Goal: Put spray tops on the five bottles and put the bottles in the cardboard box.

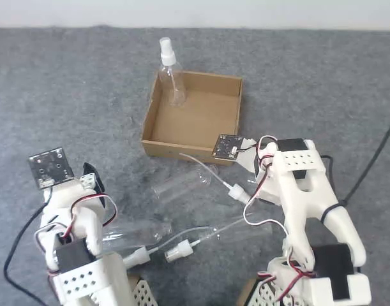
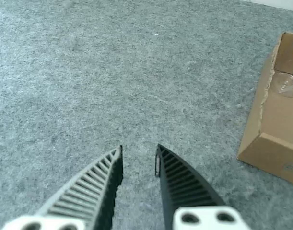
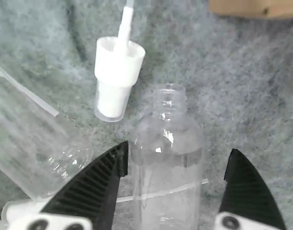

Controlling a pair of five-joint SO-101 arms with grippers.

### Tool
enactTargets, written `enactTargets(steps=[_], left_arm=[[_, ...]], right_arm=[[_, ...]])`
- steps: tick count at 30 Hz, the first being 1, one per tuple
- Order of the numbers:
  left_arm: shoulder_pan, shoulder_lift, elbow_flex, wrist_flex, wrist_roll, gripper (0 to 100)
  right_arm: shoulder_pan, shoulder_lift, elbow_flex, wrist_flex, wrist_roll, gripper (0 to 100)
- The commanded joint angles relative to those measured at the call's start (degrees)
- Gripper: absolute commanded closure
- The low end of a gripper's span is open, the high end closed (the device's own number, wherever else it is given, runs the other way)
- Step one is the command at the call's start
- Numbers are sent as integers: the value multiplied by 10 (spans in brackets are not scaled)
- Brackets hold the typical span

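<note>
Left fingers a little apart with nothing between them, over the grey table out to the left of the cardboard box. Right fingers wide open, one on each side of an uncapped bottle lying on the table just off the box's near edge, not clamped on it; loose spray top just beside its neck, second uncapped bottle alongside. One capped bottle stands upright inside the box at its far left corner.
</note>
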Motion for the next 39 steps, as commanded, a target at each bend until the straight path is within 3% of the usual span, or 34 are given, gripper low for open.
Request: enactTargets(steps=[1, 8, 13, 18, 27, 34, 39], left_arm=[[-2, -1, -7, 1, -7, 895], [-1, -1, -6, 1, -7, 895], [1, -1, -2, -2, -7, 895], [1, -1, -2, -2, -7, 895], [1, -1, -2, -2, -7, 895], [-1, -1, -2, -2, -7, 895], [-2, -1, -2, -2, -7, 895]], right_arm=[[-5, 17, -7, -7, 7, 725], [-1, 34, -18, -7, 6, 727], [-4, 34, -19, -7, 4, 808], [0, 33, -40, 5, -3, 815], [-6, -18, -98, 79, -77, 904], [-6, -105, -96, 117, -123, 908], [-28, -172, -96, 136, -200, 908]])
